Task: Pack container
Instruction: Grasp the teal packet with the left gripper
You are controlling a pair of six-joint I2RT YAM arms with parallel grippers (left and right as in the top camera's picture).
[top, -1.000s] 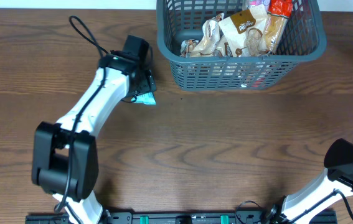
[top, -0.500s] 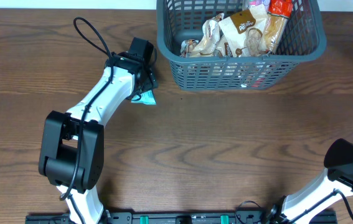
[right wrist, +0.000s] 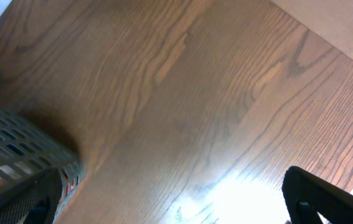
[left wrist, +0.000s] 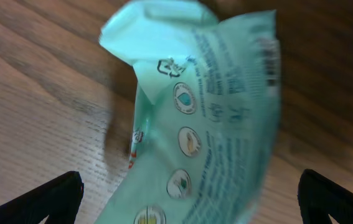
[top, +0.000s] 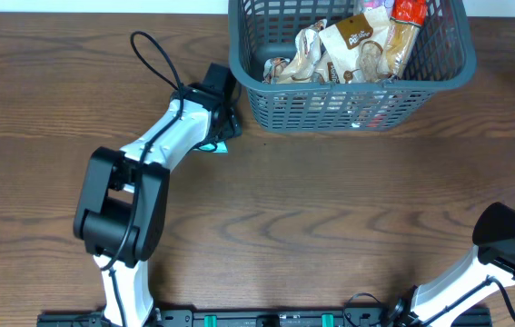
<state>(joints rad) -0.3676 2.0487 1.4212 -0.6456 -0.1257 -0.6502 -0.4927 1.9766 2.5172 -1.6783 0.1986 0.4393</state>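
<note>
Though close, container (top: 352,111) beside left gripper (top: 222,128).

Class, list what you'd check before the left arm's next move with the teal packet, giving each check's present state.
1. Teal packet between the fingers of the left gripper: ok.
2. Fingers closed on the packet: not ok, they stand wide of it.
3. Bare floor left in the container: ok, at its left end.
4. Packet apart from the container's wall: ok.
5. Right gripper empty: ok, open.
</note>
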